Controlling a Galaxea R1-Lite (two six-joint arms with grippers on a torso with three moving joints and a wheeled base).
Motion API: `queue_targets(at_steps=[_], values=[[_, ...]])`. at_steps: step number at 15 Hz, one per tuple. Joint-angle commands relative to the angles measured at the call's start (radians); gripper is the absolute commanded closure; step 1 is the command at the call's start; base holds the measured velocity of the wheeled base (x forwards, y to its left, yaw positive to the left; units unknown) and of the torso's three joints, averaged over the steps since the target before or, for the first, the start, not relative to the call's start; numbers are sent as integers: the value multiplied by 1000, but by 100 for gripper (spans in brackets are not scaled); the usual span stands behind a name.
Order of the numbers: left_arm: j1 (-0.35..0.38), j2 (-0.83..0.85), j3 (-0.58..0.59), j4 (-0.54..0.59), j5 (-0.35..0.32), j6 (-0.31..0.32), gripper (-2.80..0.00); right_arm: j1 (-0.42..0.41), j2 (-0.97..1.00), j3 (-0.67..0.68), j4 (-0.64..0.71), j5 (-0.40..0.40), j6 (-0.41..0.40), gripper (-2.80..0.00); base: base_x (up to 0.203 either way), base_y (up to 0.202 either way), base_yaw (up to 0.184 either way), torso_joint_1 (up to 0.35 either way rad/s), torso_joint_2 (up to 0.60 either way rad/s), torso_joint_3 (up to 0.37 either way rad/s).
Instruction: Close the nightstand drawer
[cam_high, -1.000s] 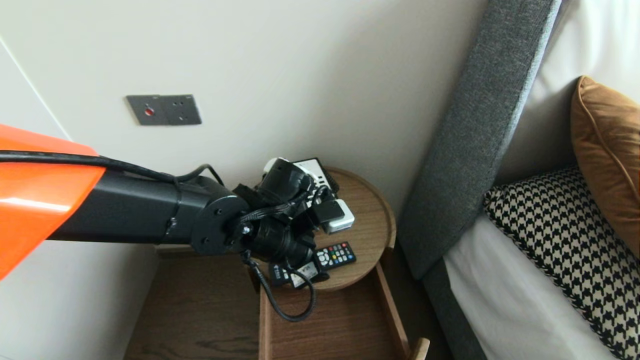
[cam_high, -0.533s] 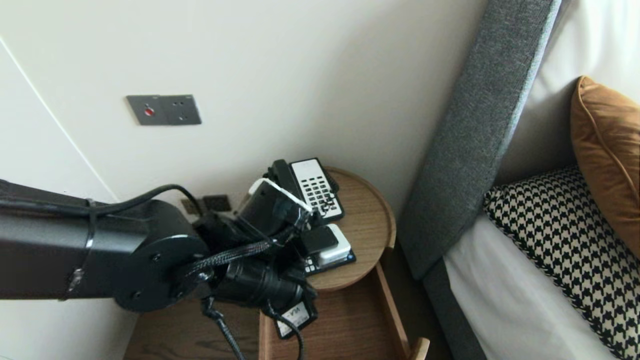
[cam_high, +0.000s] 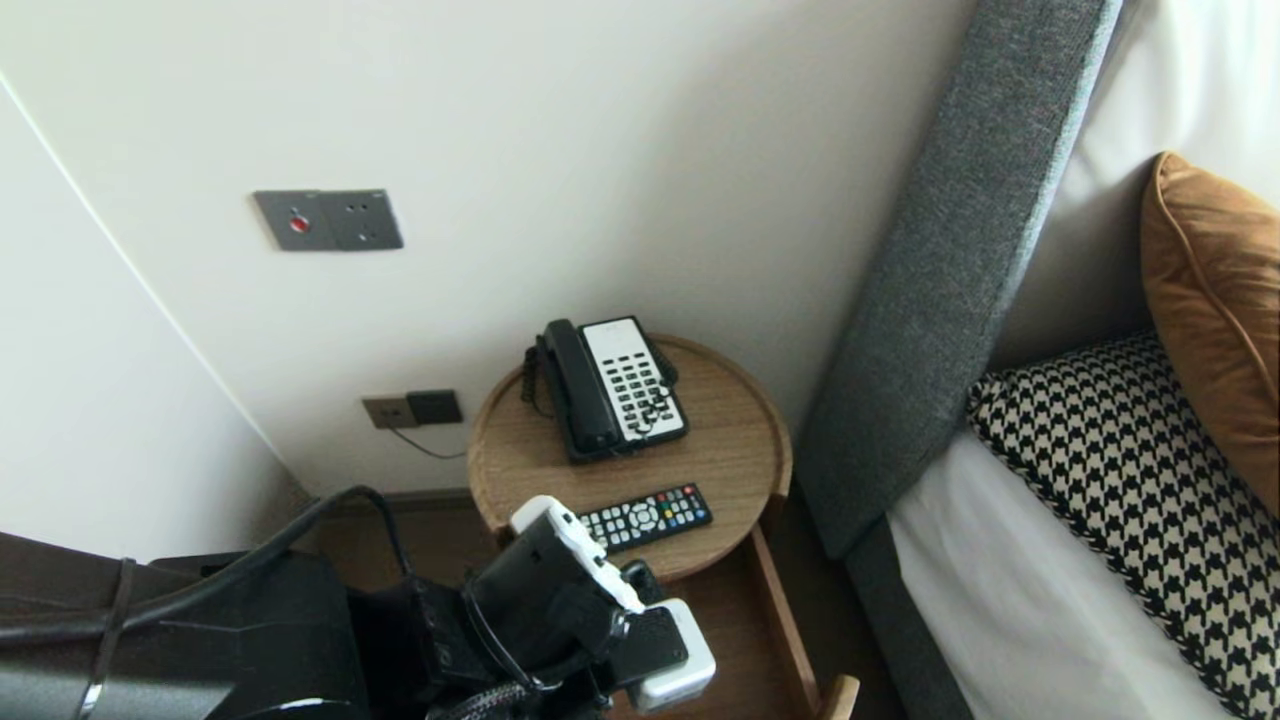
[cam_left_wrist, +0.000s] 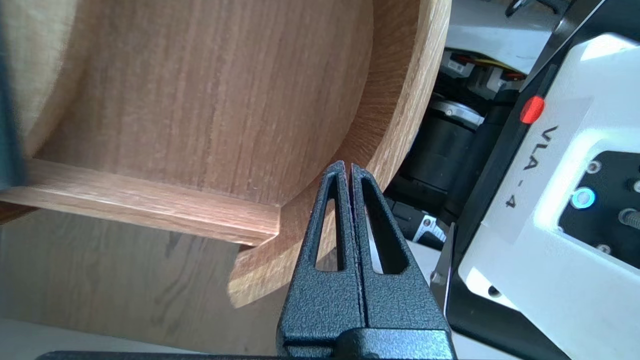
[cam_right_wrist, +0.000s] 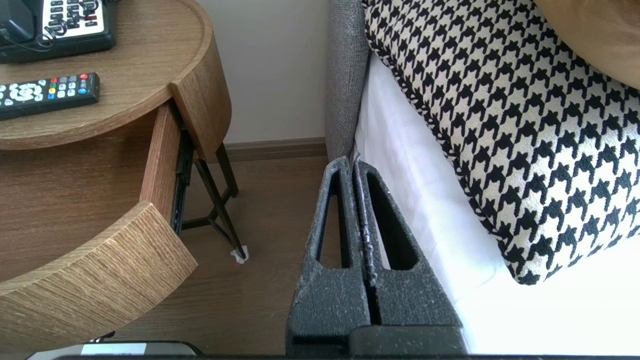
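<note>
bedroom corner: round wood table (cam_high: 740, 450) stands against a cream wall (cam_high: 600, 150), beside a bed (cam_high: 1000, 600) w/ grey headboard (cam_high: 950, 280), houndstooth pillow (cam_high: 1130, 480) & brown cushion (cam_high: 1210, 300). switch plate (cam_high: 328, 219) & socket (cam_high: 412, 409) on the wall, wood floor (cam_right_wrist: 280, 215) below. on the tabletop, a phone (cam_high: 610, 390) at the back, a remote (cam_high: 645, 517) near the front edge. under the top the drawer (cam_high: 787, 612) is pulled out, bare wood bottom showing. left pincer (cam_left_wrist: 348, 167), clenched on nothing, hangs low in front of the table, tips just by the drawer's curved front rim, drawer's inside just beyond; can't tell if they touch. right pincer (cam_right_wrist: 352, 162), also clenched & empty, is parked by the bed's side, apart from the drawer.
</note>
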Motion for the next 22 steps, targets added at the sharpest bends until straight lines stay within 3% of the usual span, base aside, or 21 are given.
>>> queue_targets(at_steps=[1, 6, 22], values=[[-6, 36, 42, -31, -1, -1, 0, -1, 0, 0, 0, 0, 0, 0, 0, 0, 0, 0, 0, 0], [-6, 96, 137, -155, 1, -9, 0, -1, 0, 0, 0, 0, 0, 0, 0, 0, 0, 0, 0, 0], [-39, 127, 166, -160, -8, -13, 0, -1, 0, 0, 0, 0, 0, 0, 0, 0, 0, 0, 0, 0]])
